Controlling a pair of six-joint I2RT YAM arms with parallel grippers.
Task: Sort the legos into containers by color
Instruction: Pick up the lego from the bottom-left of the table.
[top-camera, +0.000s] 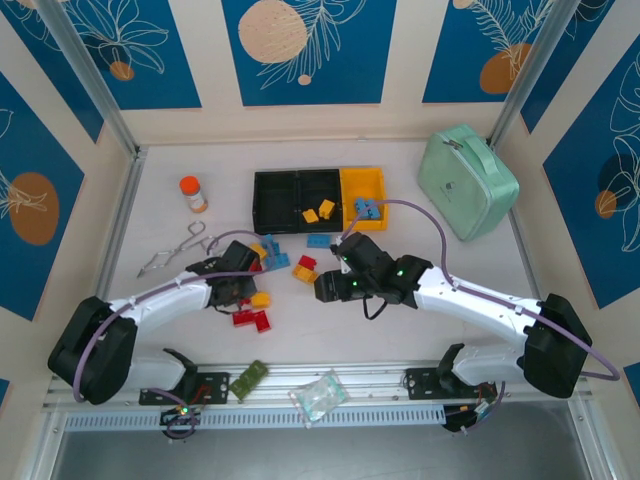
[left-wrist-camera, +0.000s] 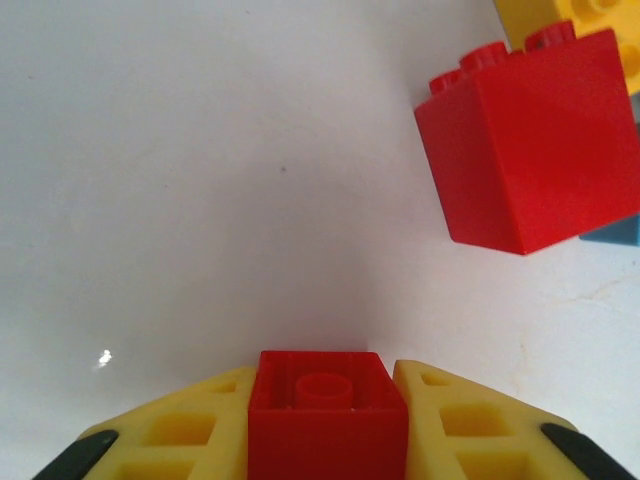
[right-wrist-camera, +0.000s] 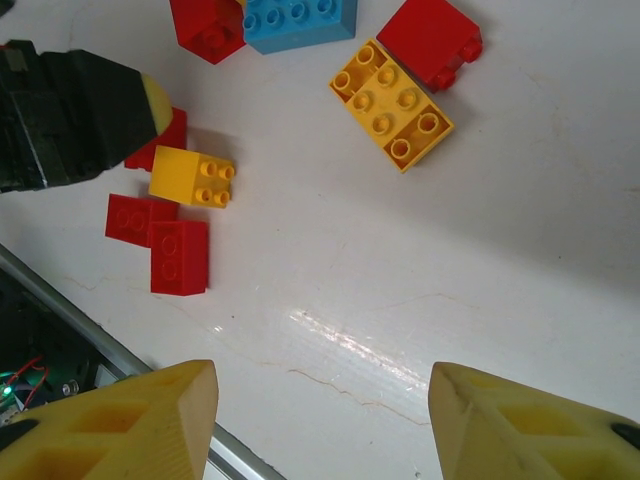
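Left jaws pinching red lego (left-wrist-camera: 327, 420); right jaws spread, empty, above table (right-wrist-camera: 400, 290) near yellow lego (right-wrist-camera: 392, 104).

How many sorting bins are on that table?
3, side by side in a row at the far side: the left black bin, the middle black bin beside it, and the yellow bin at the right end. None seems hidden.

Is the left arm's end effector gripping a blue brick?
No, the left end effector is shut on a small red studded plastic brick.
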